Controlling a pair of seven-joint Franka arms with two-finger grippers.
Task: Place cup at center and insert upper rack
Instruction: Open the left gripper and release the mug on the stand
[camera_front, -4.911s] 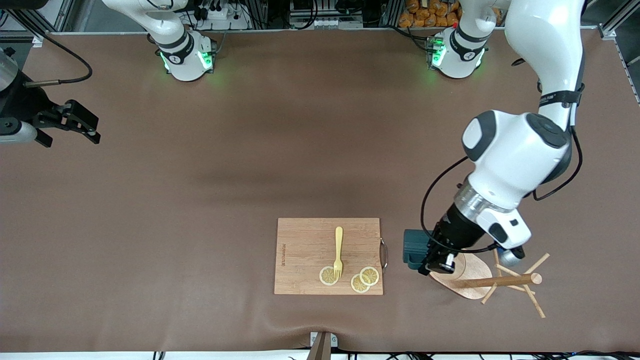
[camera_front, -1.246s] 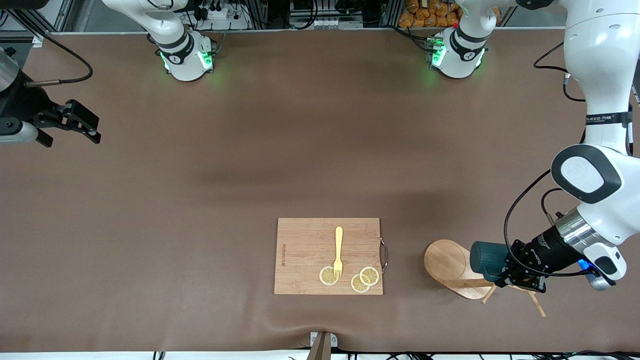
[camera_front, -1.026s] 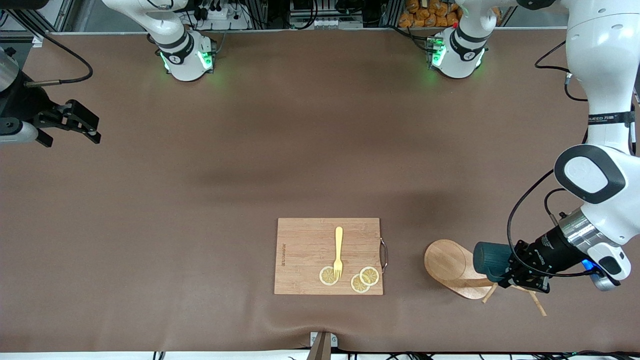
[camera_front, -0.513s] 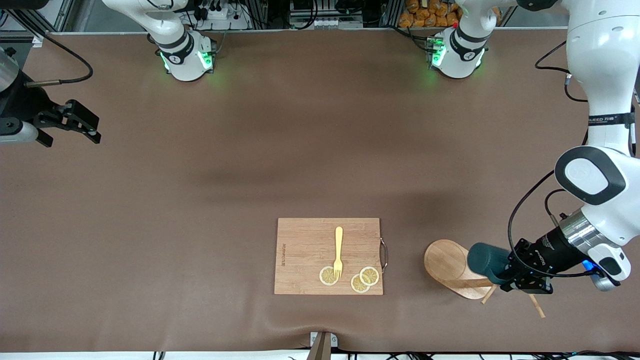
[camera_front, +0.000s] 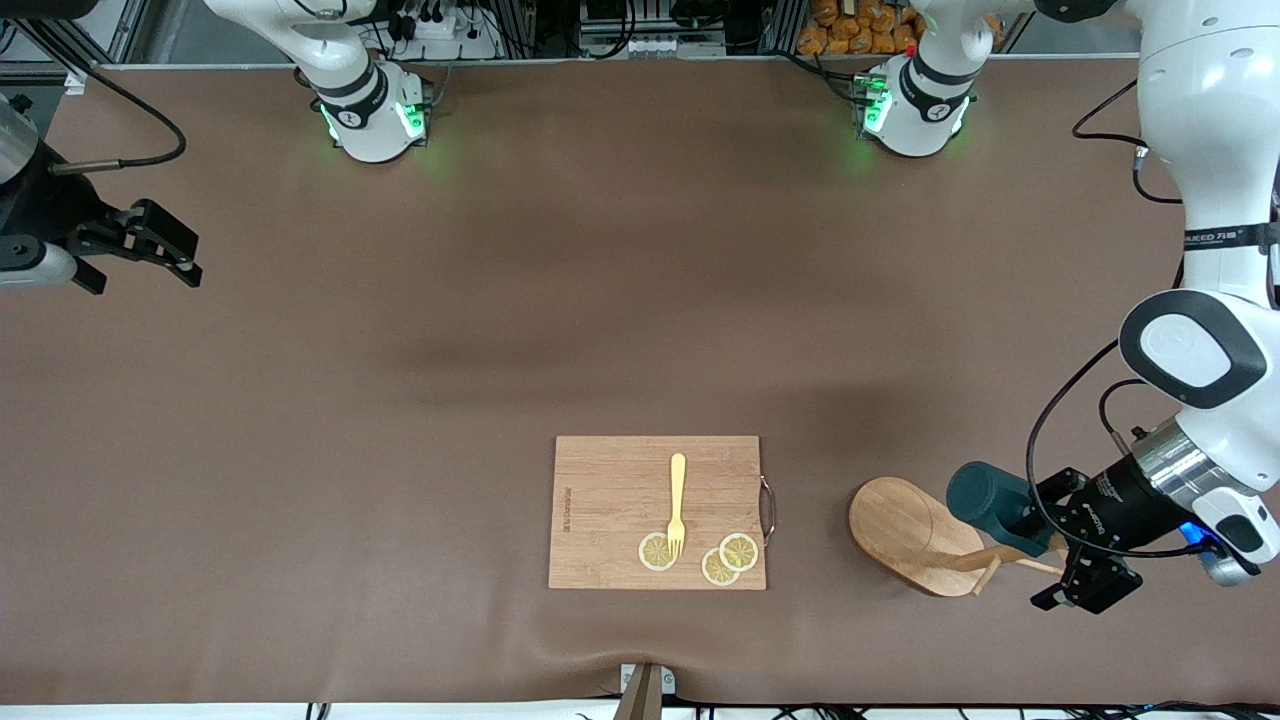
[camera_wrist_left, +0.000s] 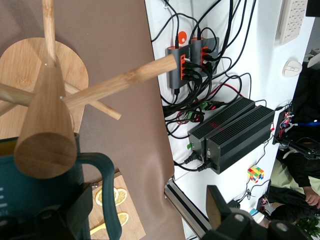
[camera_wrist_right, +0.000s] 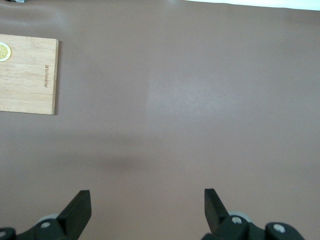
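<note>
The dark teal cup (camera_front: 978, 495) hangs up at the top of the upper rack (camera_front: 900, 530), a wooden mug tree with an oval base. In the left wrist view the cup (camera_wrist_left: 25, 195) sits against the pole (camera_wrist_left: 45, 130) under the angled pegs (camera_wrist_left: 125, 82); which peg carries it is hidden. My left gripper (camera_front: 1047, 545) is open around the cup's handle, and its fingers (camera_wrist_left: 220, 205) stand apart from it. My right gripper (camera_front: 188, 262) waits open over bare table at the right arm's end (camera_wrist_right: 146, 207).
A wooden cutting board (camera_front: 610, 500) lies beside the rack, toward the right arm's end, with a yellow fork (camera_front: 677, 500) and lemon slices (camera_front: 722, 560) on it. The board's corner (camera_wrist_right: 25, 75) shows in the right wrist view. The table's near edge runs close by.
My left gripper has opened and let go of the cup, then drawn back a little toward the left arm's end. The cup stays on the rack. The right arm has not moved.
</note>
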